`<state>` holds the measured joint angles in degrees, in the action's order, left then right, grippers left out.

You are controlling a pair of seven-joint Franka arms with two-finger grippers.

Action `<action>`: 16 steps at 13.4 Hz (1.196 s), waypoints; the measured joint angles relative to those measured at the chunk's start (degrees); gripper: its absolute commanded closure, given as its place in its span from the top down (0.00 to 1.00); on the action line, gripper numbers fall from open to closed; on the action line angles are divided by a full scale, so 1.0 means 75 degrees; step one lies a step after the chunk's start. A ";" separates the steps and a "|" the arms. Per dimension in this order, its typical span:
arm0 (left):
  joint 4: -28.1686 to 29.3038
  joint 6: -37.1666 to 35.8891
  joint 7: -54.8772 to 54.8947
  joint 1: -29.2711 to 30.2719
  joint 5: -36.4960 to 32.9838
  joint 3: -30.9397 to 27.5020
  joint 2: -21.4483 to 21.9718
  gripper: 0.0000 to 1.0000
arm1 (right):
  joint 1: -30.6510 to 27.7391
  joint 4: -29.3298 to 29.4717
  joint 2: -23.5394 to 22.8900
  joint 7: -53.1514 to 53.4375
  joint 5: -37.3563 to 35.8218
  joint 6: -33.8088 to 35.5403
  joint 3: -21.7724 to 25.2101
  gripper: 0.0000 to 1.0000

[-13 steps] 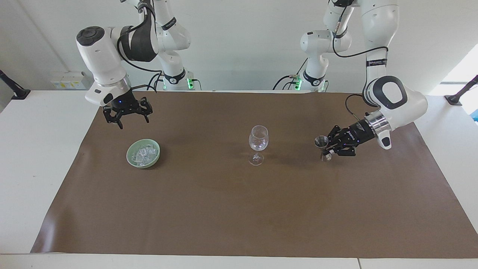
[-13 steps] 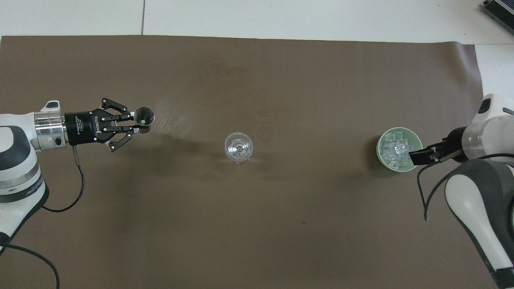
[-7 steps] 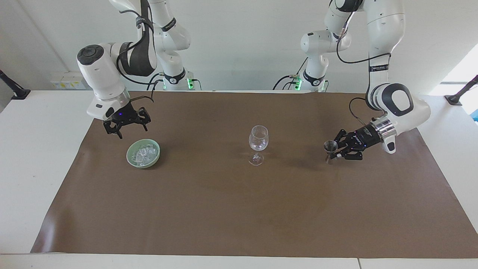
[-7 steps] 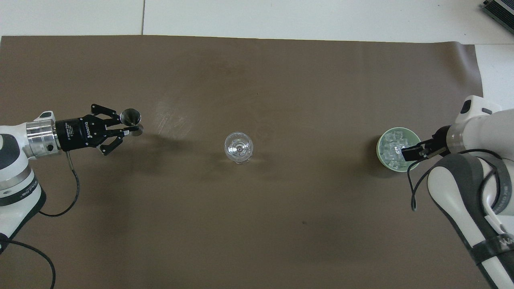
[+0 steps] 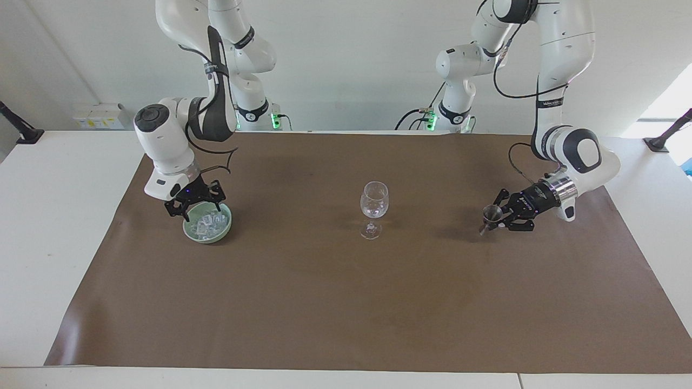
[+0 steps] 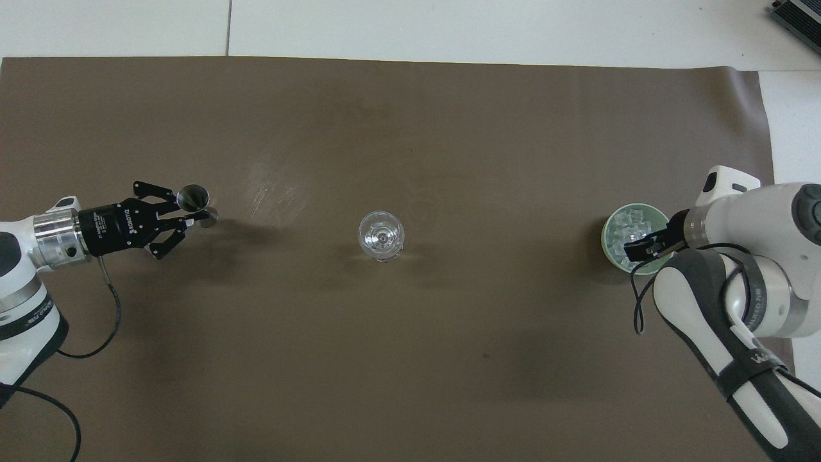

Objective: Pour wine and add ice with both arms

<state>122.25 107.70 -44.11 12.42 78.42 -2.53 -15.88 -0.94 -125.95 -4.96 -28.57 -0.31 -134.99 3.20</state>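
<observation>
My right jaws point(image 5: 190, 209) sit low over the bowl point(image 5: 207, 233), ice point(image 5: 208, 222) directly beneath; opening: can't tell. Left jaws point(image 5: 496, 220) clamp the jigger point(image 5: 491, 215).

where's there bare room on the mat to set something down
Most of the brown mat is bare: everything farther from the robots than the wine glass, plus the stretches between glass and green bowl and between glass and metal jigger. It is crowded at the bowl, where the right gripper dips, and at the jigger in the left gripper.
</observation>
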 measured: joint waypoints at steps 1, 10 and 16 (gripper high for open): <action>-0.0001 0.0000 0.0014 0.0050 0.0046 -0.0001 -0.0051 0.00 | 0.0000 -0.0003 -0.0049 0.0000 0.0000 -0.0069 0.0000 0.61; 0.0001 -0.0389 0.0196 0.0618 0.0384 0.0006 -0.0662 0.00 | 0.0000 -0.0001 -0.0236 -0.0002 0.0000 -0.0146 0.0000 0.43; 0.0012 -0.0878 0.0553 0.0886 0.0518 0.0011 -0.0918 0.34 | 0.0000 0.0014 -0.0236 -0.0002 0.0000 -0.0142 0.0000 0.31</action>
<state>122.34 101.12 -39.96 19.06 82.31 -2.45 -22.76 -0.94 -125.85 -6.73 -28.58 -0.30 -136.05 3.20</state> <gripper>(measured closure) 0.797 0.617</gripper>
